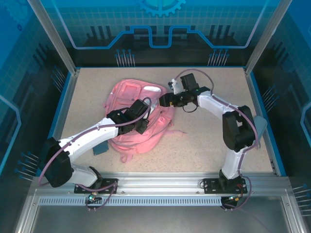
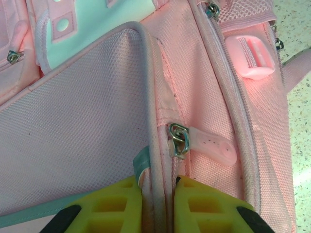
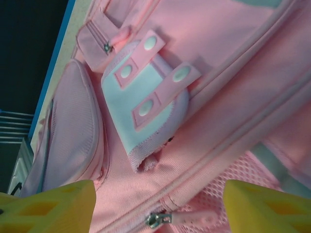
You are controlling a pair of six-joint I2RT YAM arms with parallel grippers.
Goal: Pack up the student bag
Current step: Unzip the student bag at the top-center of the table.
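Note:
The student bag (image 1: 127, 94), a large pink backpack, lies flat in the middle of the table. My left gripper (image 1: 145, 124) rests on its middle. In the left wrist view the left gripper (image 2: 159, 182) is shut on the bag's pale piped seam (image 2: 150, 97), just below a metal zip slider with a pink pull (image 2: 209, 145). My right gripper (image 1: 163, 101) sits at the bag's upper right edge. In the right wrist view the right gripper (image 3: 158, 194) stands open, its yellow fingers wide apart over the fabric, with a zip pull (image 3: 194, 217) between them and touching neither.
A small dark teal object (image 1: 101, 148) lies beside the left arm at the bag's lower left. A pink strap (image 1: 177, 132) trails off the bag to the right. The speckled table (image 1: 209, 141) has a raised blue rim (image 1: 257, 111).

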